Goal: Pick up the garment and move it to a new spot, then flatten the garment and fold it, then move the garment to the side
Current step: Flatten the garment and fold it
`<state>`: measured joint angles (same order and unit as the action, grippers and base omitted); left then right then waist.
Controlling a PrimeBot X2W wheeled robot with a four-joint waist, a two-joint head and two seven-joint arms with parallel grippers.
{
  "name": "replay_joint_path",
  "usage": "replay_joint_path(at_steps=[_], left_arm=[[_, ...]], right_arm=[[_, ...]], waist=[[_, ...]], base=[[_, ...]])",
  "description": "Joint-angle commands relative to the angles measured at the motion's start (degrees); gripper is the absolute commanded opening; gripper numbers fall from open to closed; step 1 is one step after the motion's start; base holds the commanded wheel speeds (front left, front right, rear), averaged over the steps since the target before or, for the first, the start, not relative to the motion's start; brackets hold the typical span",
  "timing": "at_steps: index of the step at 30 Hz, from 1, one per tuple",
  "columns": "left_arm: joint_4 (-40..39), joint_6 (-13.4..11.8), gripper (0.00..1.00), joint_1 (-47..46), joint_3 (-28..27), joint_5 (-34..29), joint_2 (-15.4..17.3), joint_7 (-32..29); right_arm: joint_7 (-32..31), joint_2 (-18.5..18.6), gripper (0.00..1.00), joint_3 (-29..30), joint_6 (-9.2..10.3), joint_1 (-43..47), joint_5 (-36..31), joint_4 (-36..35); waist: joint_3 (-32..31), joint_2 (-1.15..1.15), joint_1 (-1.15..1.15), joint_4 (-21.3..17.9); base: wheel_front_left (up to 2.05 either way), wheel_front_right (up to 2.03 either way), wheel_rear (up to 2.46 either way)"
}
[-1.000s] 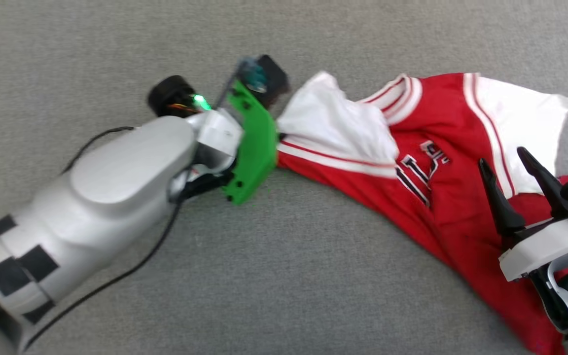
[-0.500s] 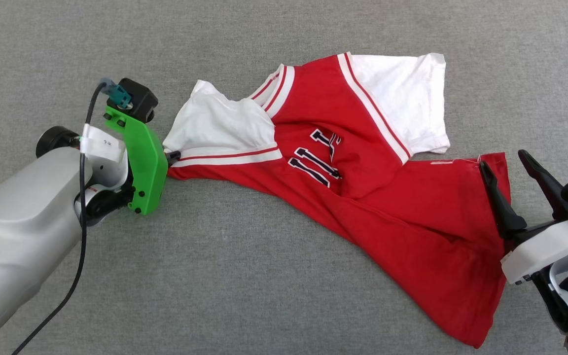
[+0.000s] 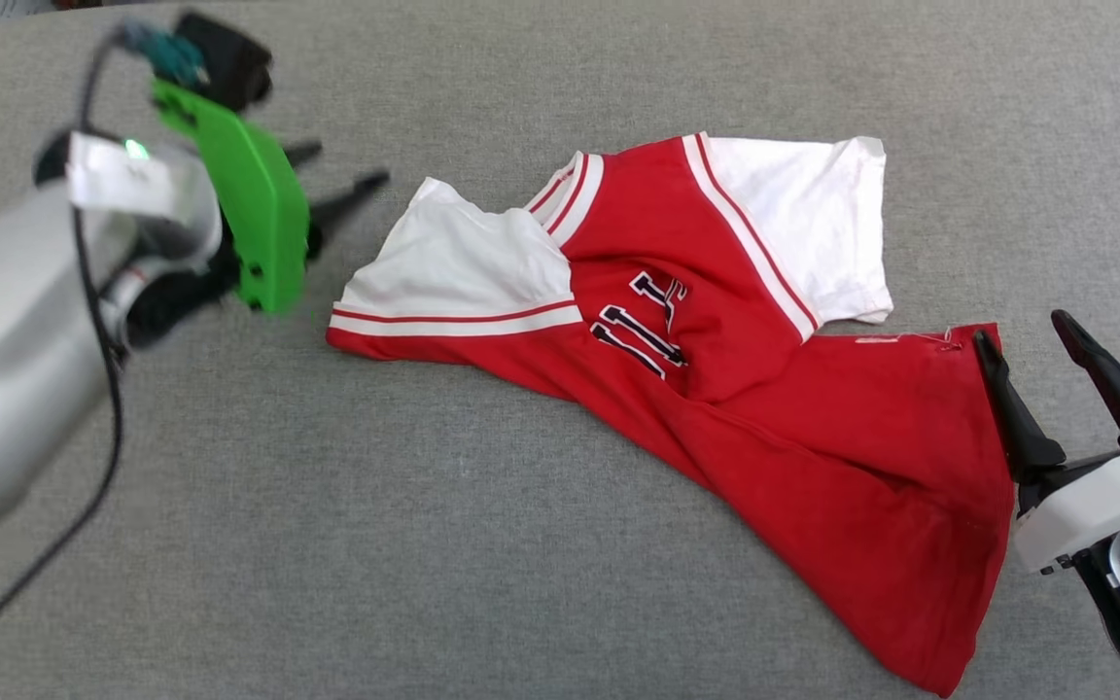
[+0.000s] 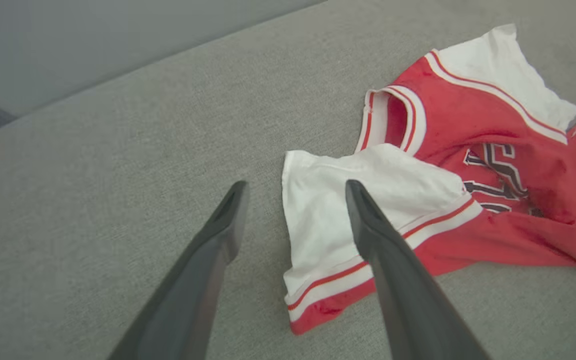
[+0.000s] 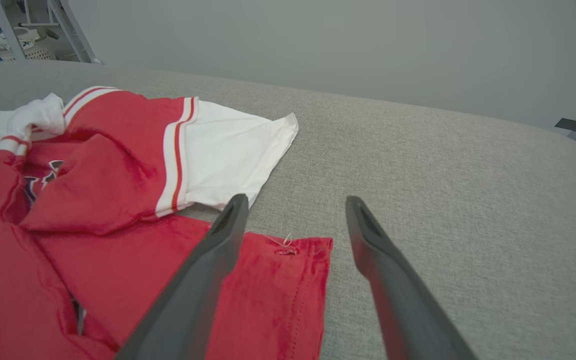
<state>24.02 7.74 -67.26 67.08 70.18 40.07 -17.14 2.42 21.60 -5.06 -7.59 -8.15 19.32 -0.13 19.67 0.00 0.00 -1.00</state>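
Observation:
The garment (image 3: 716, 389), a red jersey T-shirt with white sleeves and striped trim, lies rumpled and twisted on the grey cloth surface (image 3: 482, 544), its black lettering partly folded under. My left gripper (image 3: 341, 167) hovers open just left of the white left sleeve (image 4: 328, 210), holding nothing. In the left wrist view the left gripper (image 4: 295, 186) has its fingers spread above that sleeve's edge. My right gripper (image 3: 1025, 331) stands open at the garment's red hem corner (image 5: 298, 250). In the right wrist view the right gripper (image 5: 296, 200) is empty over the hem, with the garment (image 5: 108, 190) to its left.
The grey surface's far edge (image 4: 168, 75) runs before a plain wall. A metal rack (image 5: 28, 30) with small items stands beyond the far left corner. A black cable (image 3: 84, 467) hangs along my left arm.
My left gripper has opened, let go of the white sleeve and lifted away to the upper left. The garment now lies loose on the surface. The right gripper stays open.

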Motion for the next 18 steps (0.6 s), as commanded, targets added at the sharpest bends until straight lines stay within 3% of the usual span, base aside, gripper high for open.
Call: replay_joint_path(at_steps=[1,6,14,18], left_arm=[[-0.5,-0.4,1.00,-2.2,-0.7,0.1,0.9,-0.6],[0.3,-1.3,1.00,-7.8,-1.2,0.1,0.2,-5.6],[7.2,-1.1,1.00,-12.8,2.9,-0.2,-4.8,-18.7],[10.6,-0.7,1.00,-12.7,4.1,-0.9,-6.5,-21.6]], right_arm=[[-0.2,0.1,1.00,0.3,0.10,0.4,-0.3,-0.5],[-0.6,0.1,1.00,0.1,0.10,-0.7,-0.5,-1.8],[-0.5,-0.3,1.00,-1.7,0.10,-3.7,-1.1,-3.6],[-0.1,-0.7,1.00,-2.7,0.10,-5.6,-1.5,-4.1]], waist=[[-0.2,0.00,0.00,0.1],[1.4,0.00,0.00,-0.7],[5.9,0.00,0.00,-4.0],[8.0,0.00,0.00,-6.1]], base=[[0.00,0.00,0.00],[0.00,0.00,0.00],[0.00,0.00,0.00],[0.00,0.00,0.00]])
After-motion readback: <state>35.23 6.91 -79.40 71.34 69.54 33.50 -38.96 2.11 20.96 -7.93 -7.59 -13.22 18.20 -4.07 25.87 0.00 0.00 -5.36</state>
